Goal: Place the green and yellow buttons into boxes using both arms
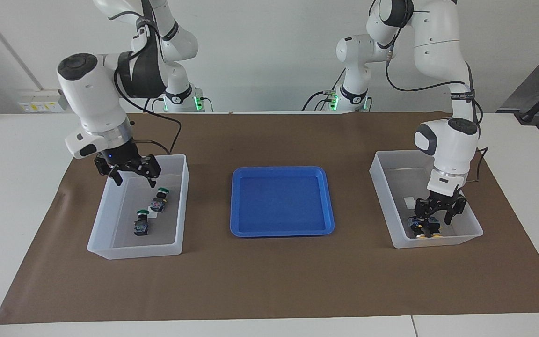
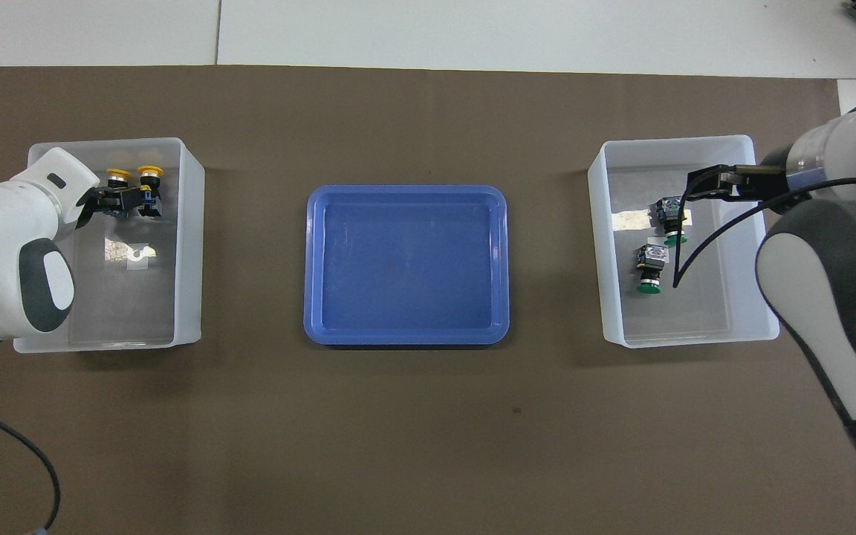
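Observation:
Two green buttons [image 1: 159,200] [image 1: 141,223] lie in the box [image 1: 183,196] at the right arm's end; from above, the same green buttons [image 2: 669,218] [image 2: 651,266] lie close together. My right gripper [image 1: 133,180] [image 2: 699,186] hangs open over that box, holding nothing. Two yellow buttons [image 1: 418,225] [image 2: 149,178] lie side by side in the box [image 1: 382,187] [image 2: 190,223] at the left arm's end. My left gripper [image 1: 438,219] [image 2: 127,200] is low inside it, open, its fingers spread around one yellow button.
A shallow blue tray [image 1: 282,201] [image 2: 406,264] with nothing in it sits between the two boxes on the brown mat. Each box has a small white sticker on its floor.

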